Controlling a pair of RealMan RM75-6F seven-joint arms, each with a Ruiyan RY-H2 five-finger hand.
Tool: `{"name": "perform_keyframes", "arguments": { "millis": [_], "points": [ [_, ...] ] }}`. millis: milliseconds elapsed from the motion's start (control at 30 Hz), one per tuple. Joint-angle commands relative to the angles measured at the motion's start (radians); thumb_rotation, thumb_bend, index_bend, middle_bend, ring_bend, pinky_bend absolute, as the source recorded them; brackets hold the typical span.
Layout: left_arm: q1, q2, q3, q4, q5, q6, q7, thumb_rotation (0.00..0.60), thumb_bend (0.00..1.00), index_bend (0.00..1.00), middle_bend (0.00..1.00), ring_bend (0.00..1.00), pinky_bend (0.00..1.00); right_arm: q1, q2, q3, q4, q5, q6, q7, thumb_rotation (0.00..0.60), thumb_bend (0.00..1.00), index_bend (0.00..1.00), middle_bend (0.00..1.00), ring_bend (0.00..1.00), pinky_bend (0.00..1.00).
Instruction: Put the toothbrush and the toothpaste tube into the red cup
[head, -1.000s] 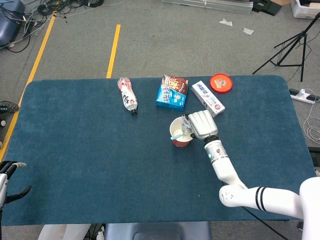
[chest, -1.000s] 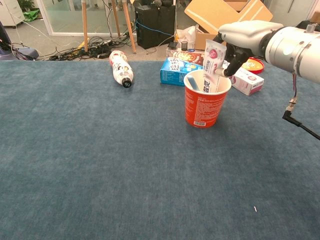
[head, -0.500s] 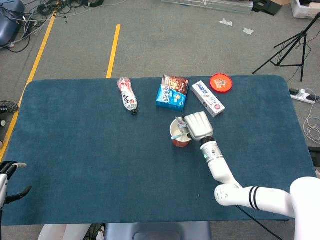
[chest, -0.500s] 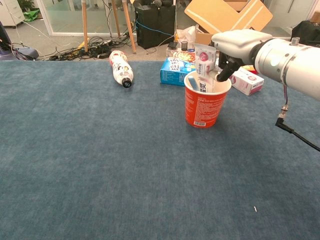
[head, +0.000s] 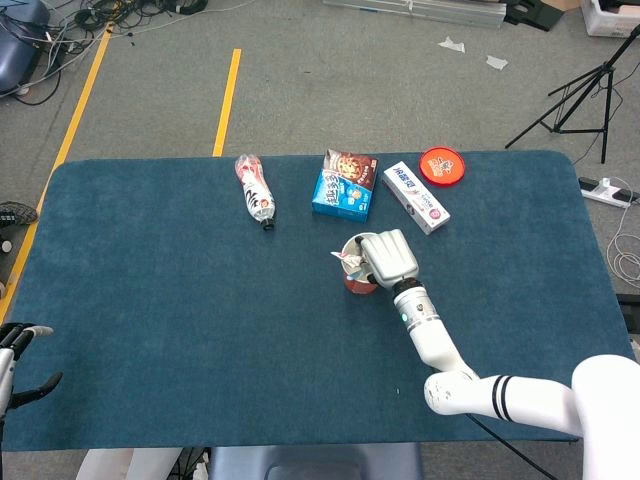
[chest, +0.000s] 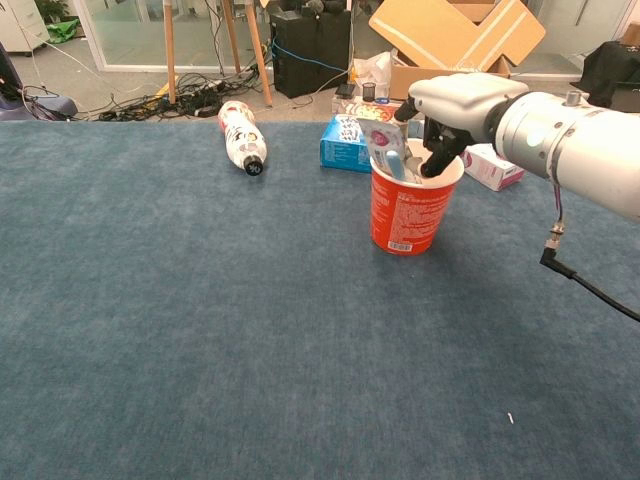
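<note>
Two hands show, only one busy: the right hand (chest: 452, 105) sits over the mouth of the red cup (chest: 410, 212), fingers (chest: 437, 158) dipping down past the rim and clamped on the toothpaste tube (chest: 386, 150). Tube is tilted, lower end inside the cup, flat top end leaning out over the cup's left rim in chest view; in head view the same end (head: 346, 257) pokes out on the cup's left side from under the right hand (head: 386, 257). Cup (head: 354, 284) stands upright near mid-table, on the blue table cover (chest: 200, 330). A bit of blue next to the tube inside the cup in chest view is prob. the toothbrush (chest: 398, 167), but too small & too covered to be sure. Left hand (head: 18, 352) is at the table's near-left edge in head view, well apart from the cup, fingers spread, holding nothing. Behind the cup: a plastic bottle (head: 255, 191) lying on its side w/ cap toward the robot, a blue snack box (head: 343, 185), a white carton (head: 415, 197) lying flat, and a red lid (head: 442, 164) near the far right edge.
</note>
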Motion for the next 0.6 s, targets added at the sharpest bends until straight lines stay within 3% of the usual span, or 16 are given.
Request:
{"name": "perform_keyframes", "arguments": {
  "millis": [33,600],
  "points": [
    [0.0,0.0,0.0,0.0,0.0,0.0,0.0,0.6,0.17,0.32,0.32,0.21,0.28,0.0,-0.005,0.0,0.003,-0.003,-0.003,0.002,0.6,0.35,0.74,1.0,1.0,1.0],
    [-0.001,0.0,-0.001,0.001,-0.004,-0.004,0.001,0.6,0.17,0.32,0.32,0.21,0.28,-0.015,0.006,0.01,-0.013,-0.029,0.0,0.033,0.6,0.33,0.74,1.0,1.0,1.0]
  ]
}}
